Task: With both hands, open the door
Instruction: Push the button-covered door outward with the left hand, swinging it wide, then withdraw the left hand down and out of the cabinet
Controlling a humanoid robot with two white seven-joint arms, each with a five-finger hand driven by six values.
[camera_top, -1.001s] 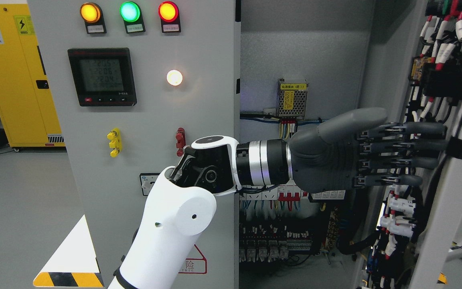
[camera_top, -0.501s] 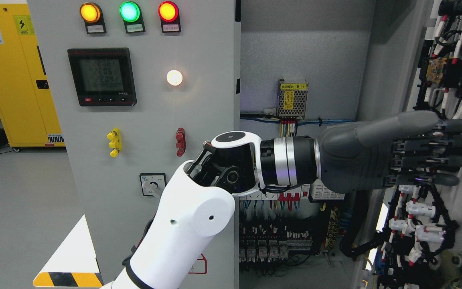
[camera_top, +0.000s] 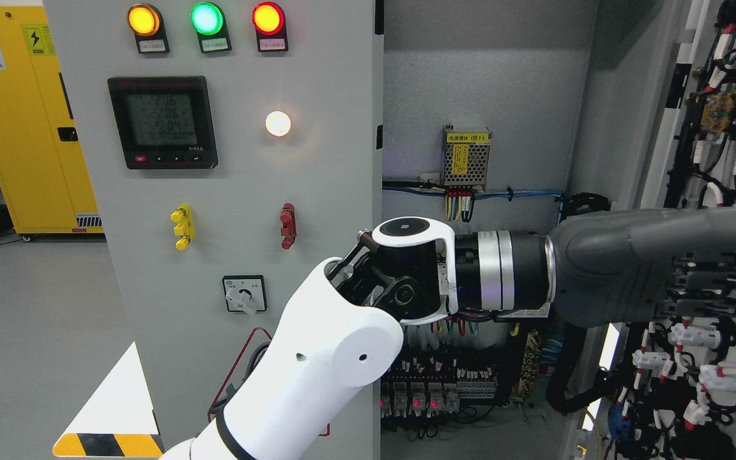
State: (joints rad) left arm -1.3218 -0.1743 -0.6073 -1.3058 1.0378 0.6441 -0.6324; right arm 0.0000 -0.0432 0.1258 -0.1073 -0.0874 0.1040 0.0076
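My left arm rises from the lower left and reaches across the open cabinet. Its grey left hand lies flat, fingers stretched straight, against the inner face of the right door, which carries wiring and white connectors. The fingertips run off the right edge of the picture. That door stands swung far out to the right. The left door is shut, with three lamps, a meter and a rotary switch on it. My right hand does not show.
The cabinet's inside lies exposed, with a small power supply on its back wall and rows of breakers low down. A yellow cabinet stands at the far left on grey floor.
My left arm has pushed to the right and slightly down, and the right door has swung further out. The door's black knob has left the picture.
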